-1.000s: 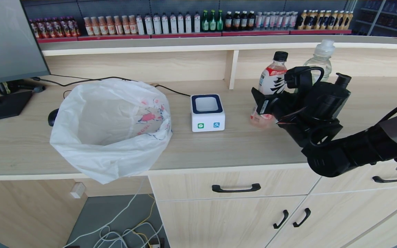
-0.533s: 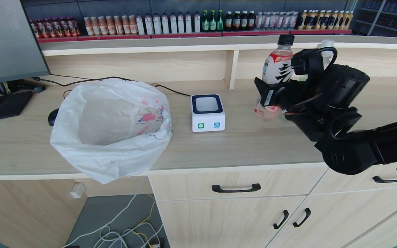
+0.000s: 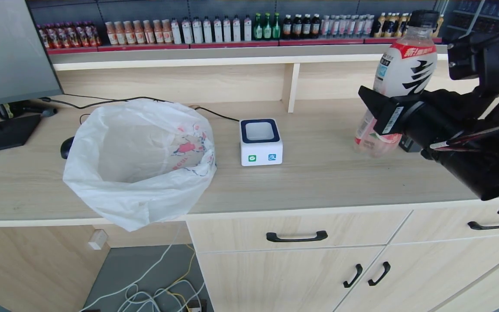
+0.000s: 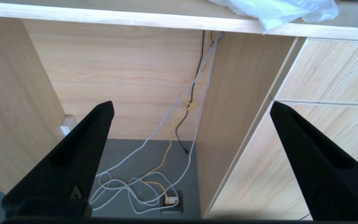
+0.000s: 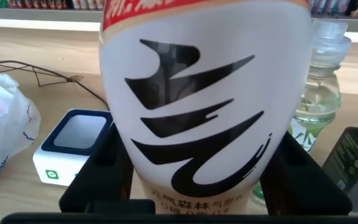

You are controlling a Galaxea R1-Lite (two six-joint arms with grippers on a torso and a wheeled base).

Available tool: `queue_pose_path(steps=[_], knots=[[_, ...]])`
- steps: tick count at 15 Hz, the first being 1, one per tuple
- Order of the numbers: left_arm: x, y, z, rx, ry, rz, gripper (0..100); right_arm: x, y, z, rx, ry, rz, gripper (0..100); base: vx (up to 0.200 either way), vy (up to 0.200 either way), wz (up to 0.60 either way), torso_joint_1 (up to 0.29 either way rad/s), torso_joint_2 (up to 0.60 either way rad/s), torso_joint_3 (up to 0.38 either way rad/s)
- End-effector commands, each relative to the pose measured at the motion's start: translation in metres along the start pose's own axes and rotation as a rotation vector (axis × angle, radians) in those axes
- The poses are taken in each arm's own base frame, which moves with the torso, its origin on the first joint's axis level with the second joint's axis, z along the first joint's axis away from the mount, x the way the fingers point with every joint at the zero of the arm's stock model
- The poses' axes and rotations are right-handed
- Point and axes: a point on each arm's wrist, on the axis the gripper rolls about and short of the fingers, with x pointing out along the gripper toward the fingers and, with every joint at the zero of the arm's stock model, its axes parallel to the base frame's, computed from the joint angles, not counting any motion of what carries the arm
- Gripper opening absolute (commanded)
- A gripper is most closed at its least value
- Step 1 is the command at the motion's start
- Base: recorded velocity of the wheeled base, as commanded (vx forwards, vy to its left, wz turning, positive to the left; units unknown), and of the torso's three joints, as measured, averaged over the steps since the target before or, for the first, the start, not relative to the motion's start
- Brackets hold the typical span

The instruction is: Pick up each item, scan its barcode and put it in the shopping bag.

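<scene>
The right gripper holds a plastic drink bottle with a white label, a black cap and pale pink liquid. Its jaws pinch the bottle's lower body from either side. The bottle stands nearly upright, lifted clear of the light wooden table, off to the right of the white box-shaped scanner with the dark blue rim. The white plastic shopping bag sits open on the table just beside the scanner, on its left, with its lower edge hanging over the table's front. In the right wrist view, a clear bottle with a green label and a dark flat item stand behind the held bottle. The left gripper is held in front of the table, higher than its top, above loose cables on the floor, its jaws spread wide with nothing between them.
</scene>
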Motion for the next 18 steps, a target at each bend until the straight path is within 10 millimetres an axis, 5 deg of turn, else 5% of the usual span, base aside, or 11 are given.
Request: queue_pose_path(steps=[1, 6, 11, 18], knots=[[0.000, 0.000, 0.000, -0.001, 0.000, 0.000, 100, -0.046, -0.007, 0.019, 0.027, -0.034, 0.030, 0, 0.000, 0.000, 0.00, 0.000, 0.00, 0.000], [0.000, 0.000, 0.000, -0.001, 0.000, 0.002, 100, -0.077, -0.015, 0.027, 0.049, -0.058, 0.029, 0, 0.000, 0.000, 0.00, 0.000, 0.00, 0.000], [0.000, 0.000, 0.000, -0.001, 0.000, 0.000, 100, -0.083, -0.011, 0.025, 0.050, -0.053, 0.072, 0, 0.000, 0.000, 0.00, 0.000, 0.00, 0.000], [0.000, 0.000, 0.000, -0.001, 0.000, 0.000, 100, -0.082, 0.007, 0.017, 0.209, -0.026, 0.454, 0, 0.000, 0.000, 0.00, 0.000, 0.00, 0.000]])
